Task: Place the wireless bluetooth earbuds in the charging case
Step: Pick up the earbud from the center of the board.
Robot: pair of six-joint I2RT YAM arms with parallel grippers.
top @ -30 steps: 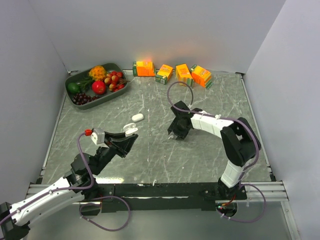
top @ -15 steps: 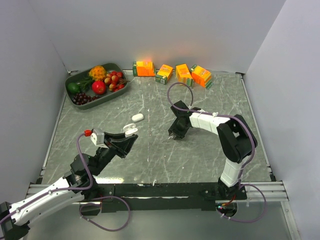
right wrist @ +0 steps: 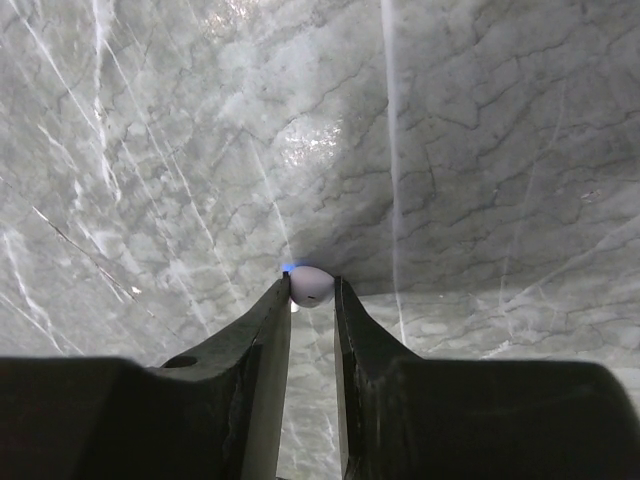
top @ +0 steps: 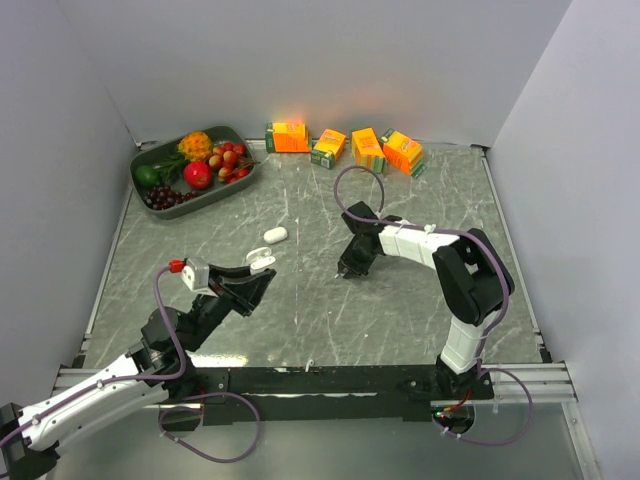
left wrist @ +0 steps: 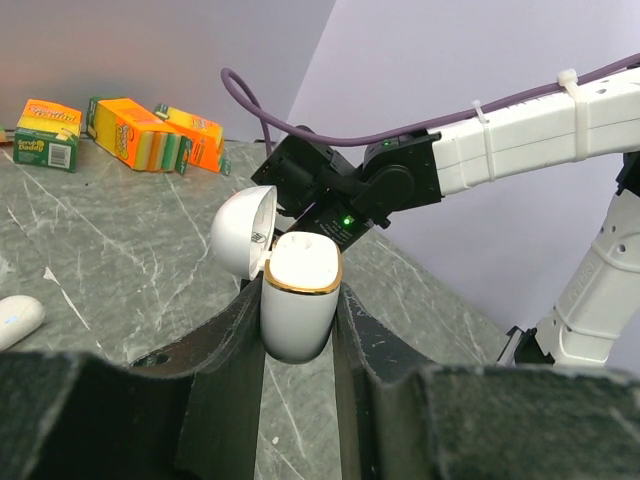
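Observation:
The white charging case (left wrist: 300, 318) with a gold rim stands upright, lid flipped open, and my left gripper (left wrist: 300, 296) is shut on it. Seen from above, that case (top: 262, 263) hangs over the table's near left part. My right gripper (right wrist: 311, 292) points down at the marble table, its fingertips pressed on both sides of a tiny white earbud (right wrist: 311, 281) with a blue glow beside it. From above, the right gripper (top: 350, 270) hides all but the white tip of that earbud. A closed white earbud (top: 275, 235) case lies loose on the table, also at the left edge of the left wrist view (left wrist: 12, 320).
A green tray (top: 150, 160) of fruit sits at the back left. Several orange cartons (top: 345, 147) line the back wall. The right arm (left wrist: 450, 165) reaches in from the right, well clear of the held case. Walls close in the left, back and right sides.
My right gripper has dropped slightly toward the table and its jaws have narrowed onto the earbud. The left arm and the case have not moved.

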